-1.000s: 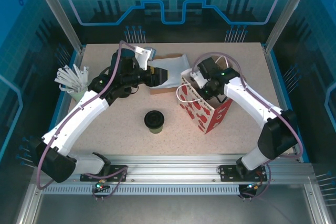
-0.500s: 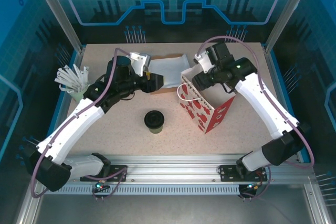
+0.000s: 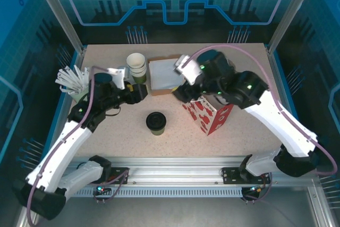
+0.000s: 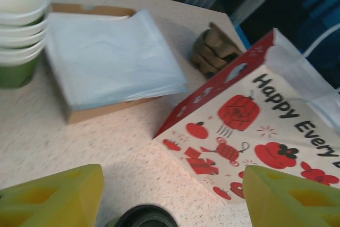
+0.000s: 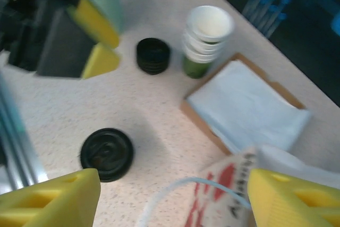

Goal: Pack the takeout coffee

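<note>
The takeout coffee (image 3: 155,123), a dark green cup with a black lid, stands upright at the table's middle front. Its lid shows at the bottom edge of the left wrist view (image 4: 143,217), and also at the lower left in the right wrist view (image 5: 106,153). My left gripper (image 3: 141,92) (image 4: 170,200) hangs open just behind and left of the cup, holding nothing. My right gripper (image 3: 183,91) (image 5: 172,200) is open above the left top edge of the red-and-white paper bag (image 3: 210,112). The bag's white handle loop (image 5: 186,190) lies in view between its fingers, not gripped.
A stack of paper cups (image 3: 136,65) and a box of white napkins (image 3: 164,73) sit at the back. Black lids (image 5: 153,55) are stacked beside the cups. The mint cup of white sticks (image 3: 74,81) is at the left edge. A brown pulp tray (image 4: 215,49) lies behind the bag.
My left gripper drew back from the napkin box toward the left and front, uncovering the cup stack. The right arm swung left over the bag's top.
</note>
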`<action>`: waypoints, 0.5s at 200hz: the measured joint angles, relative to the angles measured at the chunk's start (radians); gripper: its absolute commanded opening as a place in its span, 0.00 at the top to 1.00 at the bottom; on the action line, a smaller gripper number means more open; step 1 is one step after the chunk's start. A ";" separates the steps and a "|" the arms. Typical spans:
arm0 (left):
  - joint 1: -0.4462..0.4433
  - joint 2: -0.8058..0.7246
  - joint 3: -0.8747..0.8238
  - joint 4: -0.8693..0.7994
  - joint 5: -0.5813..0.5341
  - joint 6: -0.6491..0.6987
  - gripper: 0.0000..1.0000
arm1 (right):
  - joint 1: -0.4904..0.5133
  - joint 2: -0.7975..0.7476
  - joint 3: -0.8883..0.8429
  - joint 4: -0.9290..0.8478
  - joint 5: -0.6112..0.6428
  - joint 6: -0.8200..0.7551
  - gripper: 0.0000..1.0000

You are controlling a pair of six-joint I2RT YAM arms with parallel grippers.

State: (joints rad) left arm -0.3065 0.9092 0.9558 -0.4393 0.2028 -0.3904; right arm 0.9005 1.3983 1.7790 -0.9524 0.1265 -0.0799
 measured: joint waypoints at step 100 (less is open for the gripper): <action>0.355 -0.143 -0.115 -0.287 0.113 0.000 0.17 | 0.140 0.472 0.053 -0.099 -0.035 -0.009 0.09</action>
State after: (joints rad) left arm 0.0483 0.7662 0.8410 -0.7265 0.3153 -0.3904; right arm 1.0409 1.8698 1.8320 -1.0515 0.0914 -0.0891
